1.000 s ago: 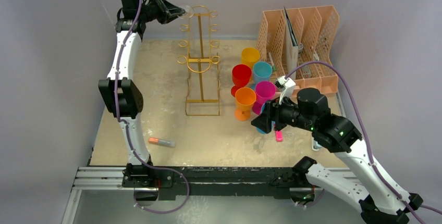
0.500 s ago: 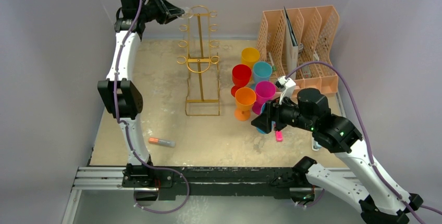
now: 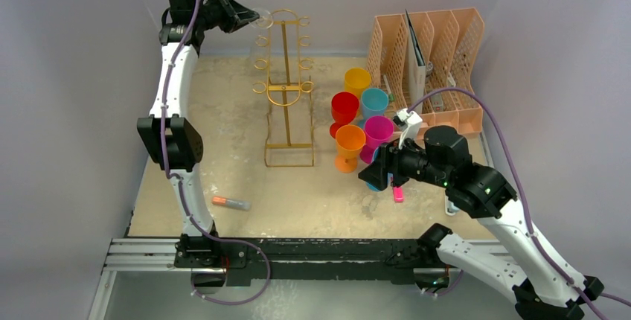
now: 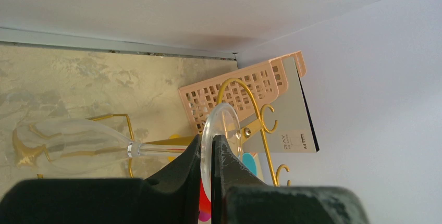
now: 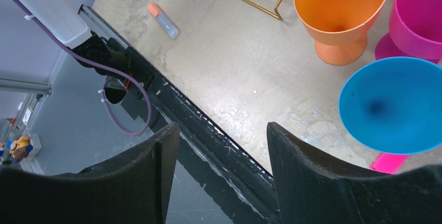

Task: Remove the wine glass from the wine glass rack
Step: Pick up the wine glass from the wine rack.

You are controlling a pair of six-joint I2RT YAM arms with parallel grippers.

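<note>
Left gripper: closed on the foot of the glass, with the clear disc pinched edge-on between my two fingers.
Glass: up at the top left corner of the rack. Its stem and bowl run away from my fingers, and the bowl touches nothing that I can see.
Rack: upright in the middle of the table. Its top loop and hooks are just behind the foot in the wrist view.
Right gripper: jaws apart and holding nothing. It hovers high beside the cups, well apart from the rack.
Done: the grip is made, as I judge it.
Left: I cannot tell whether the stem is clear of its hook. I judge the glass has yet to be drawn out away from the rack.
Risk: I only hold the thin foot, so the bowl may swing or snag a hook.
</note>
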